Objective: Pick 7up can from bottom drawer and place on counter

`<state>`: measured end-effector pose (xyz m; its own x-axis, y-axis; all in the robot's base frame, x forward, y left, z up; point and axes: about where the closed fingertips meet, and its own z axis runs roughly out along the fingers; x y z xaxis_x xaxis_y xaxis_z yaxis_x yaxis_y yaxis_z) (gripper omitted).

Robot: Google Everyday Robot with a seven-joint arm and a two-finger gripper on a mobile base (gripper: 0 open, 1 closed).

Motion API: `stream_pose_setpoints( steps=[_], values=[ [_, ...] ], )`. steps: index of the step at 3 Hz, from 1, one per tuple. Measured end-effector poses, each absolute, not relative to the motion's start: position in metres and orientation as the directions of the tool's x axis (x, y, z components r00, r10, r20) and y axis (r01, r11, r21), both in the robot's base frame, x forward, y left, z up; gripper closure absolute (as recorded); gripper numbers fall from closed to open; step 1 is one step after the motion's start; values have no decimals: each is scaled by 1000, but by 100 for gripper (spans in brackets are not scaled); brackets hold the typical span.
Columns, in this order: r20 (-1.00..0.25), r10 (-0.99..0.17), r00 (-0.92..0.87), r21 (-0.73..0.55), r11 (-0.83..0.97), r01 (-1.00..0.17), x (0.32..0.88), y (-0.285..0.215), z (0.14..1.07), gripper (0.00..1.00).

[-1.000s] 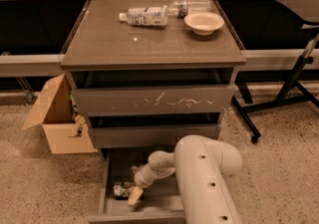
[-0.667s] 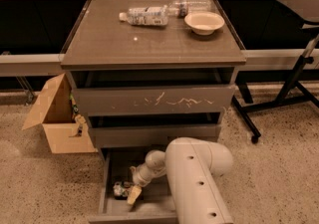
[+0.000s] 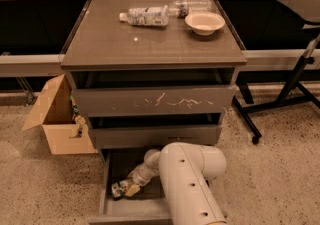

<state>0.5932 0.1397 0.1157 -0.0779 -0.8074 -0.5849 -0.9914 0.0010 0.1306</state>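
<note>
The counter tops a cabinet of three drawers. The lowest drawer is pulled out at floor level. The white arm reaches down into it from the near side and hides much of the tray. An open box stands on the floor to the left of the cabinet. Two bottles lie on their sides at the back of the counter, with a bowl just beside them on the right.

The end effector is low in the drawer's left half, right at the can. The can lies against the tray floor near the left wall. Whether the end effector is closed on the can, I cannot tell.

The can is likely light and thin-walled, so it should lift easily but will crumple further under a hard squeeze. Its metal skin is smooth and probably slippery. The best hold is across the middle of the body, square to its long axis, with moderate force. The ends are stiffer but offer less to catch. There is bare counter in front of the bottles for setting it down.
</note>
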Motion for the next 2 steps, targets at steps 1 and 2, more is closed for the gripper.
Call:
stream_pose_setpoints(
  steps=[1,2],
  values=[
    [-596,-801,-55,114,-16,-993,593,141,127,81],
    [-651,-759,26,19,-51,-999,596,137,173,100]
  ],
)
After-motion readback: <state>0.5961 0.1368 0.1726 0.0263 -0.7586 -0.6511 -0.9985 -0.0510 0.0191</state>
